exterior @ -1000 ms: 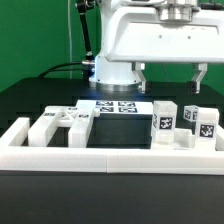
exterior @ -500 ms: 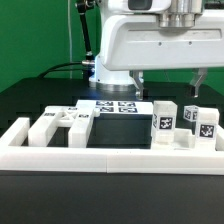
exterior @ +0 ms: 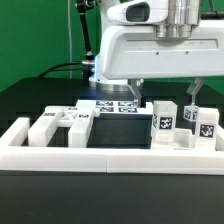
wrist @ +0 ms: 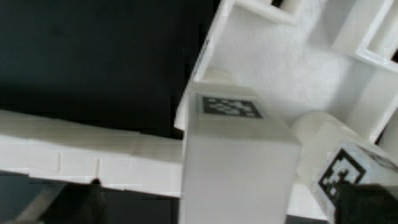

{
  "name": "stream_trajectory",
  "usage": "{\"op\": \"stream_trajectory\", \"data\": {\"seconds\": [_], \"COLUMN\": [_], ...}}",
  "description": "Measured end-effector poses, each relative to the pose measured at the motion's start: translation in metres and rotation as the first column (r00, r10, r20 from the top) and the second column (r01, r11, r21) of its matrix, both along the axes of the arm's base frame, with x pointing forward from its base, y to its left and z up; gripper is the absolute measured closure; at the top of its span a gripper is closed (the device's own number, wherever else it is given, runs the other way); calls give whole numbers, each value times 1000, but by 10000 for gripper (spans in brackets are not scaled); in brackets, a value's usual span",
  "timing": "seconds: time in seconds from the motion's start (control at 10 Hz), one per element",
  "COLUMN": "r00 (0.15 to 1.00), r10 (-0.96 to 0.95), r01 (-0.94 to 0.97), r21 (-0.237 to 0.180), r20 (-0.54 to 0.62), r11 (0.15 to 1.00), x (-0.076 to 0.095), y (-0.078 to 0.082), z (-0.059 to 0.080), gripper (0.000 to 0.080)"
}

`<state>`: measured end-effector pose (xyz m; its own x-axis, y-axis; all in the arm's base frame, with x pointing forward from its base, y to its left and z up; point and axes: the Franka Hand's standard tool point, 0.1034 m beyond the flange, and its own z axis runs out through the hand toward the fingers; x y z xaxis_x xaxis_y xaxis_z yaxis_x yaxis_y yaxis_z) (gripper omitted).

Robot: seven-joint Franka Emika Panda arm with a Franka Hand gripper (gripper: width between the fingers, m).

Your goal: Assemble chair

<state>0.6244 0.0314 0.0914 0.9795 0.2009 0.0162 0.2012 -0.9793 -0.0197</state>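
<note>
Hanging over the desk [exterior: 25,105], the jaws stand released and wide apart, gripping nothing, seemingly just above a tagged chair bar [exterior: 163,120] at 4 o'clock of the marker board [exterior: 115,106]; flatter chair parts [exterior: 60,122] lie at its 8 o'clock

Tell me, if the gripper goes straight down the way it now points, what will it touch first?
Most likely the tagged white block below the open gripper. The fingers seem to stand on either side of it, but the exterior view leaves the depth uncertain.
</note>
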Motion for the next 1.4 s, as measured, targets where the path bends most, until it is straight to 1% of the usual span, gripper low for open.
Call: {"op": "stream_trajectory", "data": {"seconds": [0.2, 0.4, 0.5, 0.6, 0.9, 1.2, 1.3, 1.4], "r00": [1000, 1000, 1000, 1000, 999, 968, 937, 886], "r10": [-1, -1, -1, -18, -41, -250, -349, -464], "r01": [1, 1, 1, 18, 41, 250, 349, 464], "r21": [-2, -2, -2, -2, 0, 4, 5, 6], "r20": [9, 9, 9, 8, 7, 1, -3, -5], "r11": [1000, 1000, 1000, 1000, 999, 968, 937, 886], "x": [1, 0, 0, 0, 0, 0, 0, 2], "y": [-1, -1, -1, -1, -1, 0, 1, 6], "z": [-3, -4, -4, -4, -4, -4, -5, -6], "gripper": [150, 161, 362, 514, 511, 511, 511, 509]}}
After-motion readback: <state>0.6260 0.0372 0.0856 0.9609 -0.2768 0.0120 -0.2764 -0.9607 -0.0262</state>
